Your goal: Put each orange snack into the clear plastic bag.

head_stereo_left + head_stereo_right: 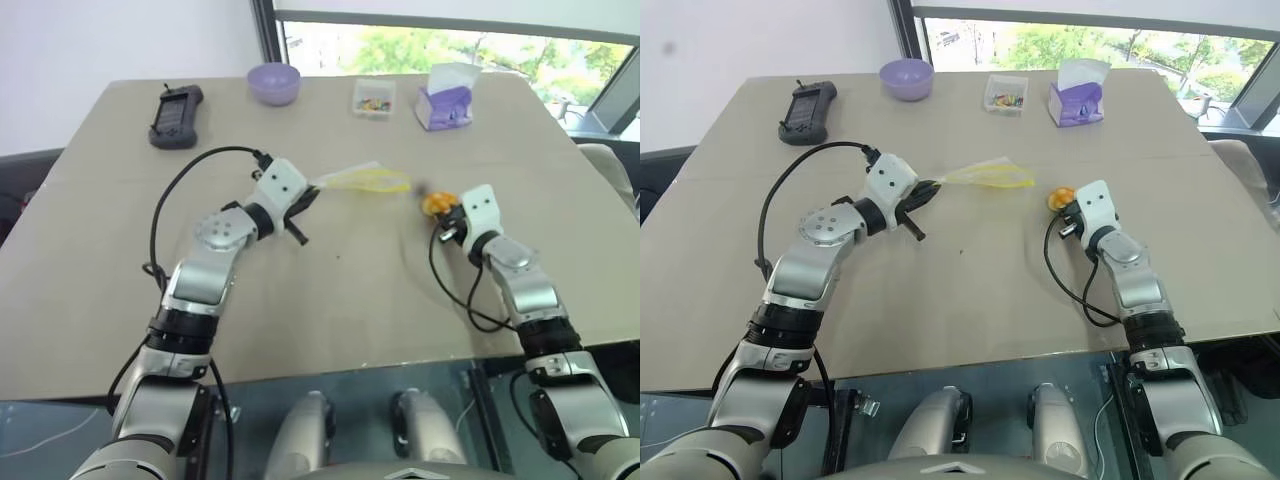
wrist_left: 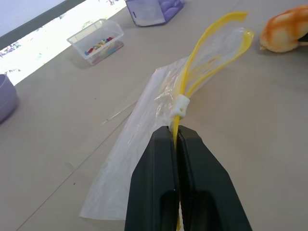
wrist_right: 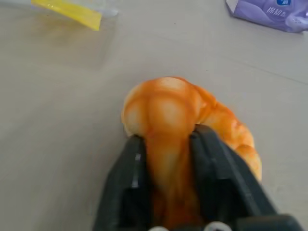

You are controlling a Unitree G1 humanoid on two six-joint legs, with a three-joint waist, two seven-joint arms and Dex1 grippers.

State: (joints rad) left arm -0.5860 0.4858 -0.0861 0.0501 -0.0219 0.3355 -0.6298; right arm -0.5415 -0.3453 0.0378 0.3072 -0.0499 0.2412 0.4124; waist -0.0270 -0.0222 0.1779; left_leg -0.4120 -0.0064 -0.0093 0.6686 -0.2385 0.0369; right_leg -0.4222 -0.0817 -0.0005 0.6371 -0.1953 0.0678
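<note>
The left claw (image 2: 177, 144) was pressed together on the yellow seal strip of the clear plastic bag (image 2: 144, 130), mid-bench. The right claw (image 3: 166, 144) pinched the orange snack (image 3: 168, 108) nearer the bench's right edge. Bagging remained undone; the snack was outside the bag.

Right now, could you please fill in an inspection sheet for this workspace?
Surface: beige table, a seam across it.
Job's things: orange snack squeezed between the right hand's fingers; clear plastic bag pinched at its yellow seal strip by the left hand, mouth looped open toward the snack.
Clutter: along the far edge, black handheld device, purple bowl, small clear box of colourful bits, purple tissue pack.
Hands: left hand shut on the bag; right hand shut on the snack.
Cables: black cable looping from each wrist.
Surroundings: window with greenery beyond the table.
</note>
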